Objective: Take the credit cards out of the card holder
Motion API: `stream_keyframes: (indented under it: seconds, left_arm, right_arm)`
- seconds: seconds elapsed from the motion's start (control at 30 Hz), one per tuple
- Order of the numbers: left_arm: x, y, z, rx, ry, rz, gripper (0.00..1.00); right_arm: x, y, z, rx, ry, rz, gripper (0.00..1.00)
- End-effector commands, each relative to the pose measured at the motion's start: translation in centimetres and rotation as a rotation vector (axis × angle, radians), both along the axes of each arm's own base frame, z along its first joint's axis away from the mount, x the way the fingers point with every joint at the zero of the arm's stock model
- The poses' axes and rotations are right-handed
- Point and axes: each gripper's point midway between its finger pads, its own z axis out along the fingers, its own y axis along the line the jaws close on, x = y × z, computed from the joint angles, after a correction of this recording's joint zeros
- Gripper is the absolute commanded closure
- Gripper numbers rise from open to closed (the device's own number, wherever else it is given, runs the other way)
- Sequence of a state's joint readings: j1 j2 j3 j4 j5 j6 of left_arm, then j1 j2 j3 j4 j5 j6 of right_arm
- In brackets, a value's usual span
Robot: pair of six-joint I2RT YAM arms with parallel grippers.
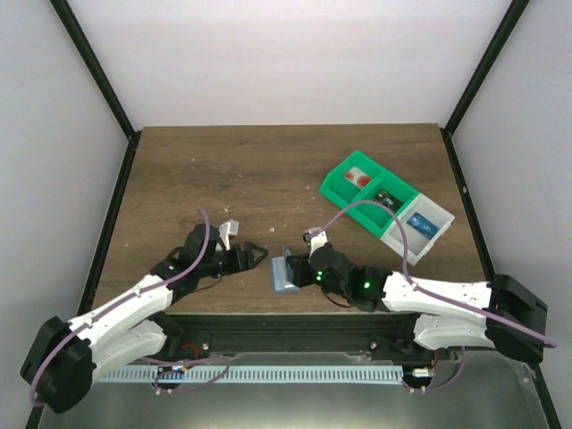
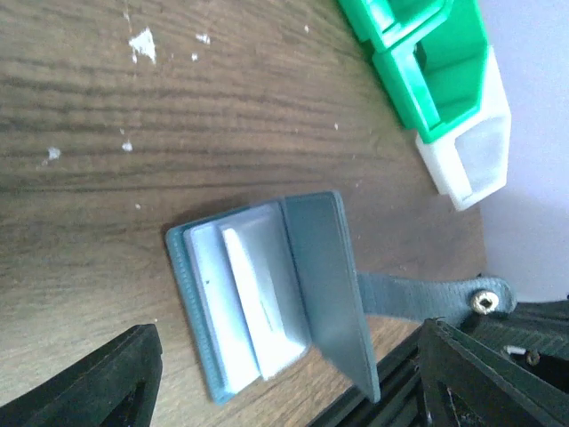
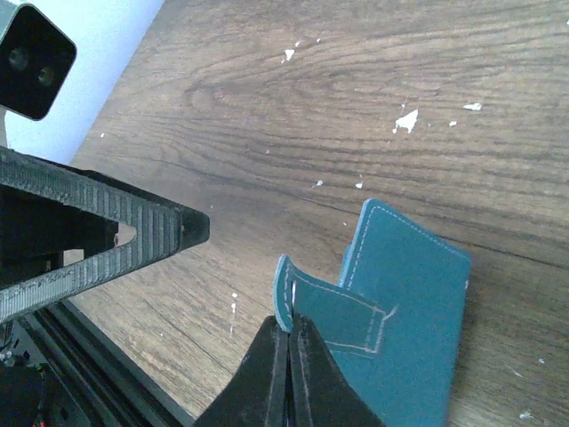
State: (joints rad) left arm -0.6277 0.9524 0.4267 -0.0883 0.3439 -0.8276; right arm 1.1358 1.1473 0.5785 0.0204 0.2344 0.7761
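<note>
The light-blue card holder [image 1: 284, 273] lies near the table's front edge, its cover flap [image 2: 324, 276] lifted open. My right gripper [image 3: 289, 331] is shut on the holder's strap tab [image 3: 331, 307] and holds the flap up; the holder's teal outside [image 3: 413, 311] faces that camera. In the left wrist view two pale flat layers [image 2: 253, 302] lie stacked inside the holder [image 2: 191, 294]; I cannot tell whether they are cards or pockets. No pinkish-red card shows in the holder. My left gripper [image 1: 259, 254] is open and empty, just left of the holder, its jaws wide apart.
A green-and-white row of compartment bins [image 1: 384, 206] stands at the back right, with small items inside; it also shows in the left wrist view [image 2: 436, 80]. The table's front edge and metal rail [image 1: 286, 322] run just in front of the holder. The left gripper's finger [image 3: 107, 240] is close by.
</note>
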Motion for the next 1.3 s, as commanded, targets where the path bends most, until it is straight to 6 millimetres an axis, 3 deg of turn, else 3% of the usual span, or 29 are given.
stream_keyframes:
  seconds: [0.0, 0.1, 0.27, 0.47, 0.7, 0.93, 1.27]
  left_arm:
    - [-1.3, -0.2, -1.0, 0.001, 0.028, -0.063, 0.18]
    - [-1.6, -0.7, -2.1, -0.003, 0.058, -0.093, 0.19]
    - [-1.6, -0.7, -4.9, 0.044, 0.125, -0.095, 0.28]
    - [-1.8, -0.7, -6.3, 0.043, 0.149, -0.092, 0.34]
    - [-2.5, -2.4, -7.4, -0.002, 0.182, -0.149, 0.36]
    - [-2.7, -4.5, -7.3, -0.076, 0.201, -0.203, 0.30]
    - [-1.9, -4.4, -9.4, 0.018, 0.218, -0.187, 0.30]
  right_arm:
    - [-0.1, 0.7, 1.1, 0.098, -0.003, -0.006, 0.99]
    - [0.2, 0.4, 0.6, 0.063, -0.003, -0.027, 1.00]
    - [1.3, -2.6, -0.6, -0.055, -0.008, -0.146, 1.00]
    - [1.8, -7.3, -4.3, -0.193, 0.061, -0.259, 1.00]
    - [1.7, -10.0, -6.7, -0.189, 0.127, -0.327, 0.99]
    - [1.5, -11.4, -8.0, -0.190, 0.165, -0.368, 0.99]
    - [1.2, -13.1, -10.1, -0.209, 0.238, -0.428, 0.99]
